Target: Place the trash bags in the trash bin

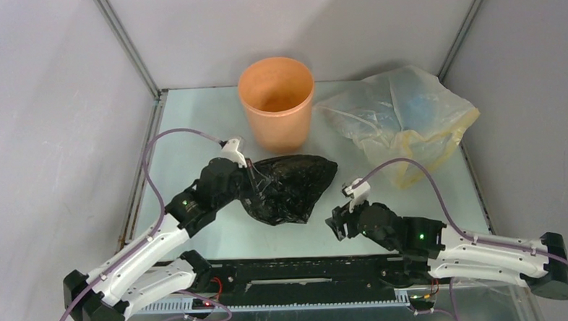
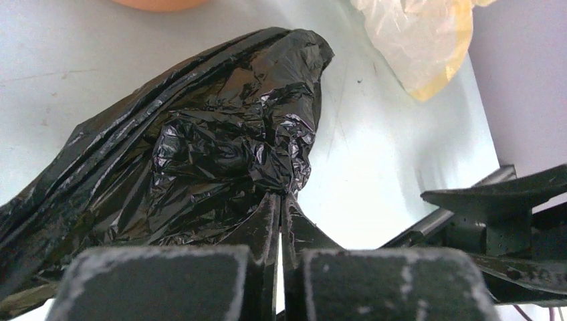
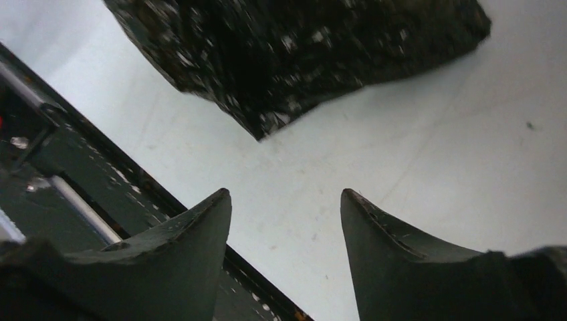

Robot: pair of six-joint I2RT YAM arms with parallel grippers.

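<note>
The crinkly black trash bag [image 1: 293,187] lies in the middle of the table, just in front of the round orange trash bin [image 1: 276,103], which stands upright and open at the back centre. My left gripper [image 1: 249,178] is shut on a fold at the bag's left side; in the left wrist view the fingertips [image 2: 282,197] pinch the black plastic [image 2: 220,134]. My right gripper [image 1: 336,227] is open and empty, low over the table to the right of the bag. In the right wrist view [image 3: 286,194] the bag's corner [image 3: 301,53] lies ahead of it.
A larger translucent yellowish plastic bag [image 1: 402,119] lies crumpled at the back right, beside the bin; it also shows in the left wrist view [image 2: 421,40]. Walls and metal frame posts close in the table on three sides. A black rail [image 1: 308,271] runs along the near edge.
</note>
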